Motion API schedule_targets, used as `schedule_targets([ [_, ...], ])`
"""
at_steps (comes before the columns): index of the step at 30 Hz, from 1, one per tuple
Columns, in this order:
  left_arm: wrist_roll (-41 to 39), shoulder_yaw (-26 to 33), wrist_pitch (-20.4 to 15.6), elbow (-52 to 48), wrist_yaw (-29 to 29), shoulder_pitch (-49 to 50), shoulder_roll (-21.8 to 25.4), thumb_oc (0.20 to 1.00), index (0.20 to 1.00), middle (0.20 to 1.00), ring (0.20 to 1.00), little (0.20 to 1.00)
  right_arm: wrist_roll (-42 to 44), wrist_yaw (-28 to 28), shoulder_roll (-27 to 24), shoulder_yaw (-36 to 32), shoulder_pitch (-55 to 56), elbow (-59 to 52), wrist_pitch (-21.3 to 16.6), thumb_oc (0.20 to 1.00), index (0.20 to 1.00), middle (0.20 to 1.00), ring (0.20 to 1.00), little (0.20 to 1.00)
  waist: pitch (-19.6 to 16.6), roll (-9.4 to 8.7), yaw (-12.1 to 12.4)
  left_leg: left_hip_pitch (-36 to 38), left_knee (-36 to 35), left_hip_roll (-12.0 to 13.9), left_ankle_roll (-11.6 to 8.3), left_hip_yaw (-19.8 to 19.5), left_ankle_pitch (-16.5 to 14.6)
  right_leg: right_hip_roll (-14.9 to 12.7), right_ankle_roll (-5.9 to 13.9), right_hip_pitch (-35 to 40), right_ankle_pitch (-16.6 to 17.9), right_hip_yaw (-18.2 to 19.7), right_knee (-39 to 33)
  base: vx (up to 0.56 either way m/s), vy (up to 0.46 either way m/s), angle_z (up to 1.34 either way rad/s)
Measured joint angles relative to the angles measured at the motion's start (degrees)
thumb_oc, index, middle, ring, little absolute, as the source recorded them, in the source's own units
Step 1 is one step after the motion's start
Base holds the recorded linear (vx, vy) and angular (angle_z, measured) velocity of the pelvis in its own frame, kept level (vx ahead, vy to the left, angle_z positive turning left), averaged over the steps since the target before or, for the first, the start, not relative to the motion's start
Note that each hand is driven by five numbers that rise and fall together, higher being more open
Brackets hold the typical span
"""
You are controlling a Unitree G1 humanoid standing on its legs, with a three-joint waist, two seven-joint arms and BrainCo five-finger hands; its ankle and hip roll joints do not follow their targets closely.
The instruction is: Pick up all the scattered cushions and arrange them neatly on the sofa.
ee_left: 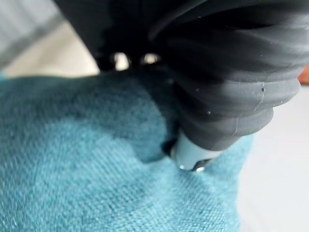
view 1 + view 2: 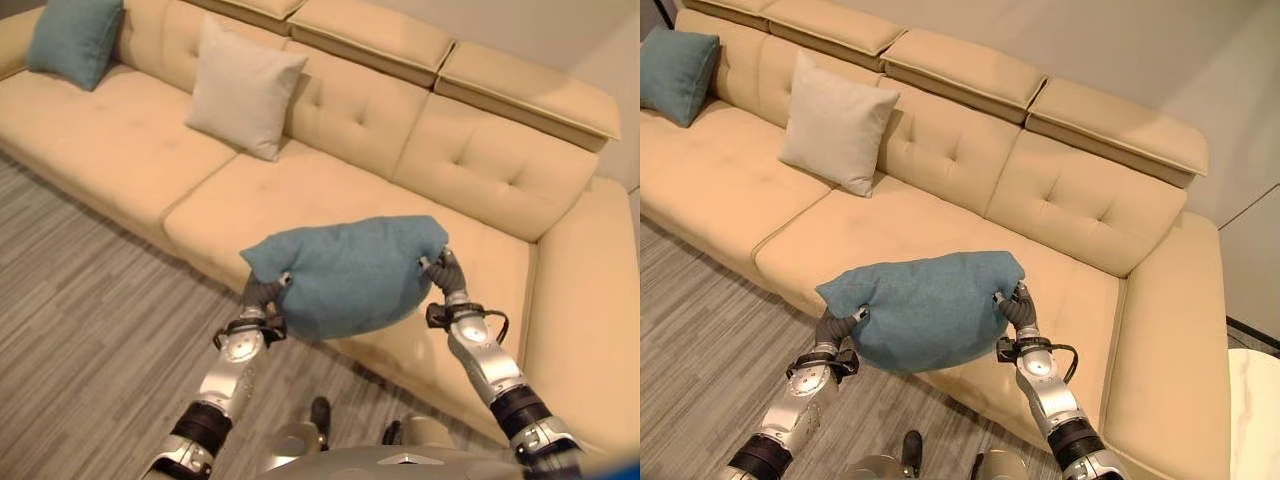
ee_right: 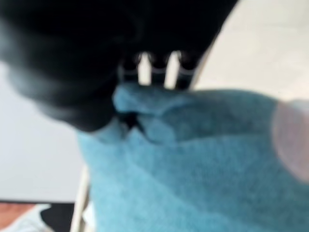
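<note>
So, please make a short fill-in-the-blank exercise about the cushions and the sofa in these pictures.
1. The left hand and right hand hold a ____ cushion between them.
2. The held cushion is above the sofa's ____ edge.
3. Against the backrest leans a beige cushion and one more teal cushion, which makes ____ on the sofa.

Missing words: teal; front; two
</note>
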Motion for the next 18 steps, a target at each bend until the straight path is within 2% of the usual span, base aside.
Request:
schedule_targets([
  [1, 0.0, 0.5, 0.0, 0.0, -0.1, -0.1, 0.1, 0.2, 0.2, 0.2, 0.2, 0.2, 0.0, 0.2, 0.0, 0.1, -0.1, 0.0, 0.0, 0.2, 0.2, 0.2, 0.2, 0.2, 0.0, -0.21, 0.1, 0.4, 0.1, -0.2, 0.2, 0.8, -0.1, 0.1, 0.83, -0.4, 2.0, -1.5, -5.1, 0.13, 0.004, -0.43],
  [2, 0.1, 0.5, 0.0, 0.0, -0.2, -0.2, 0.0, 0.2, 0.2, 0.2, 0.2, 0.2, 0.0, 0.2, -0.1, 0.1, 0.1, 0.0, 0.0, 0.2, 0.2, 0.2, 0.2, 0.2, 0.0, -0.58, -1.0, 0.7, 0.1, -0.5, 0.06, 0.6, -0.6, 0.1, 1.09, -0.7, 3.5, -1.6, -8.1, 0.18, -0.003, -0.09],
  [3, 0.1, 0.4, 0.0, 0.0, -0.4, -0.1, -0.4, 0.2, 0.2, 0.2, 0.2, 0.2, 0.0, 0.2, -0.2, 0.0, 0.5, 0.0, 0.0, 0.2, 0.2, 0.2, 0.2, 0.2, -0.1, -0.84, -1.8, 1.1, 0.0, -0.8, 0.02, 0.4, -0.8, 0.3, 0.64, -1.2, 5.2, -1.6, -9.4, 0.15, -0.024, 0.06],
  [4, 0.2, 0.4, 0.0, 0.0, -0.4, 0.5, -0.5, 0.2, 0.2, 0.2, 0.2, 0.2, 0.0, 0.2, -0.2, 0.0, 0.7, 0.0, 0.0, 0.2, 0.2, 0.2, 0.2, 0.2, -0.4, -1.55, -1.6, 1.8, -0.2, -1.0, -0.56, 1.0, -1.5, 0.9, 0.78, -0.1, 7.6, -2.3, -11.8, 0.19, -0.045, -0.09],
  [5, 0.4, 0.4, 0.0, 0.0, -0.4, 0.7, -0.3, 0.2, 0.2, 0.2, 0.2, 0.2, 0.0, 0.2, -0.1, 0.0, 0.7, 0.0, 0.0, 0.2, 0.2, 0.2, 0.2, 0.2, -0.8, -2.16, -1.3, 1.8, -0.1, -1.2, -0.85, 1.4, -1.7, 0.8, 0.27, 0.2, 8.5, -3.4, -12.9, 0.22, -0.036, -0.23],
  [6, 1.0, 0.6, 0.0, 0.0, -0.5, 0.9, -0.3, 0.2, 0.2, 0.2, 0.2, 0.2, -0.1, 0.2, -0.1, 0.0, 0.6, 0.0, 0.0, 0.2, 0.2, 0.2, 0.2, 0.2, -1.1, -2.97, -1.0, 1.9, 0.1, -1.3, -1.73, 1.5, -2.3, 1.0, -1.15, 1.4, 10.4, -4.6, -14.9, 0.29, -0.037, -0.1],
  [8, 1.1, 0.7, 0.0, 0.0, -0.6, 1.2, -1.2, 0.2, 0.2, 0.2, 0.2, 0.2, -0.1, 0.2, -0.5, -0.1, 0.9, 0.1, 0.0, 0.2, 0.2, 0.2, 0.2, 0.2, -0.9, -2.59, -1.0, 2.7, 0.6, -0.1, -2.69, -0.2, -2.9, 3.6, -4.23, 4.3, 12.3, -4.0, -18.2, 0.29, -0.041, 0.07],
  [10, 1.1, 1.3, 0.0, 0.0, -0.6, 1.2, -1.7, 0.2, 0.2, 0.2, 0.2, 0.2, -0.1, 0.3, -0.8, -0.3, 0.9, 0.1, 0.0, 0.2, 0.2, 0.2, 0.2, 0.2, -0.9, -2.1, -0.8, 3.7, 1.6, 1.3, -4.17, -0.7, -3.9, 5.0, -5.45, 6.4, 11.5, -4.4, -19.4, 0.18, -0.066, 0.08],
  [12, 1.1, 1.3, 0.0, 0.0, -0.8, 1.1, -1.8, 0.2, 0.2, 0.2, 0.2, 0.2, -0.1, 0.2, -0.8, -0.5, 0.8, 0.1, 0.0, 0.2, 0.2, 0.2, 0.2, 0.2, -0.9, -2.17, -0.9, 2.4, 7.2, 2.3, -6.63, -2.0, -5.5, 6.1, -6.44, 8.6, 10.4, -4.9, -20.4, 0.17, -0.09, 0.12],
  [13, 1.1, 1.3, 0.1, 0.0, -1.4, 0.9, -1.8, 0.2, 0.2, 0.2, 0.2, 0.2, -0.1, 0.2, -0.8, -0.9, 1.0, 0.1, 0.0, 0.2, 0.2, 0.2, 0.2, 0.2, -0.9, -2.74, -1.2, -1.3, 15.8, 2.6, -9.38, -3.5, -7.3, 6.2, -7.71, 9.0, 9.1, -4.0, -20.2, 0.12, -0.024, 0.15],
  [14, 1.1, 0.0, 0.1, 0.0, -1.5, 0.8, -2.1, 0.2, 0.2, 0.2, 0.2, 0.2, 0.0, -0.1, -1.1, -1.5, 1.0, 0.0, 0.0, 0.2, 0.2, 0.2, 0.2, 0.2, -0.7, -3.16, -0.9, -9.9, 33.6, 2.6, -10.17, -4.9, -7.4, 5.9, -10.27, 10.0, 8.6, -2.9, -21.3, 0.09, -0.002, 0.0],
  [15, 1.1, -0.2, 0.1, 0.0, -1.5, 1.0, -2.1, 0.2, 0.2, 0.2, 0.2, 0.2, 0.0, -0.2, -1.4, -1.4, 0.9, -0.1, 0.0, 0.2, 0.2, 0.2, 0.2, 0.2, -0.9, -2.83, -0.4, -11.7, 35.4, 2.9, -9.45, -6.6, -8.7, 6.4, -11.41, 10.4, 8.7, -2.3, -21.4, 0.11, 0.009, -0.23],
  [16, 1.1, -0.3, 0.1, -0.1, -1.5, 1.0, -2.5, 0.2, 0.2, 0.2, 0.2, 0.2, 0.0, -0.3, -1.4, -1.5, 0.8, -0.1, -0.1, 0.2, 0.2, 0.2, 0.2, 0.2, -1.2, -2.28, -0.1, -12.6, 33.4, 3.2, -8.91, -8.2, -9.3, 7.0, -11.59, 10.4, 8.6, -1.7, -21.8, 0.1, 0.025, -0.41],
  [18, 1.1, -0.3, 0.1, -0.3, -1.5, 1.0, -2.6, 0.2, 0.2, 0.2, 0.2, 0.2, 0.0, -0.4, -2.0, -1.5, 0.5, -0.2, -0.1, 0.2, 0.2, 0.2, 0.2, 0.2, -1.1, -2.28, -0.8, -13.6, 25.4, 4.9, -8.52, -9.7, -9.1, 8.2, -11.96, 10.1, 8.3, -0.3, -22.2, 0.16, 0.069, -0.4],
])
